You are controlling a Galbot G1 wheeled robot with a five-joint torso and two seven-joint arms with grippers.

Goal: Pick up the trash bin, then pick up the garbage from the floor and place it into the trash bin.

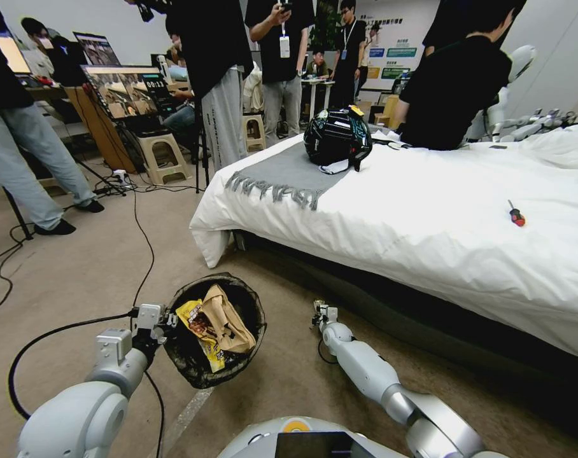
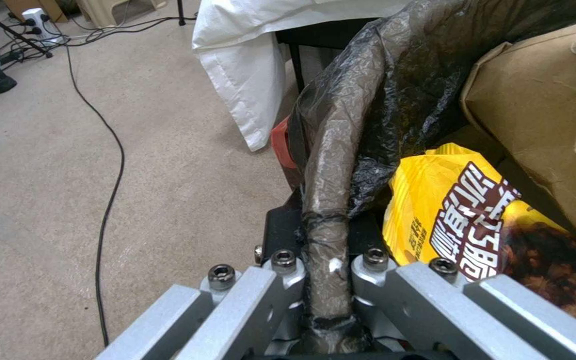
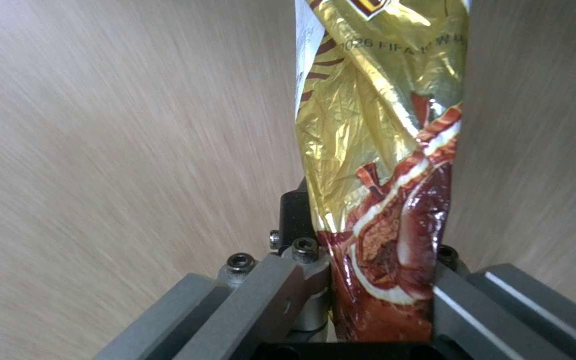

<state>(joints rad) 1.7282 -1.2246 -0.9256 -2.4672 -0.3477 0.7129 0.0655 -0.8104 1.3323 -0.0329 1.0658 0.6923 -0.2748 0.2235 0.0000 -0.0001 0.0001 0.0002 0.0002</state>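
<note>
Trash bin already lifted, rim clamped in left tool; yellow wrapper and brown paper inside. Gold wrapper pinched in right tool, near floor, not yet binned.

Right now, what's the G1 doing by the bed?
It is collecting litter. The left gripper is clamped on the bag-covered rim of the trash bin, holding it beside the bed. A yellow snack wrapper and a brown paper scrap already lie inside. The right gripper holds a gold and brown snack wrapper low over the floor, right of the bin and not yet over it.
</note>
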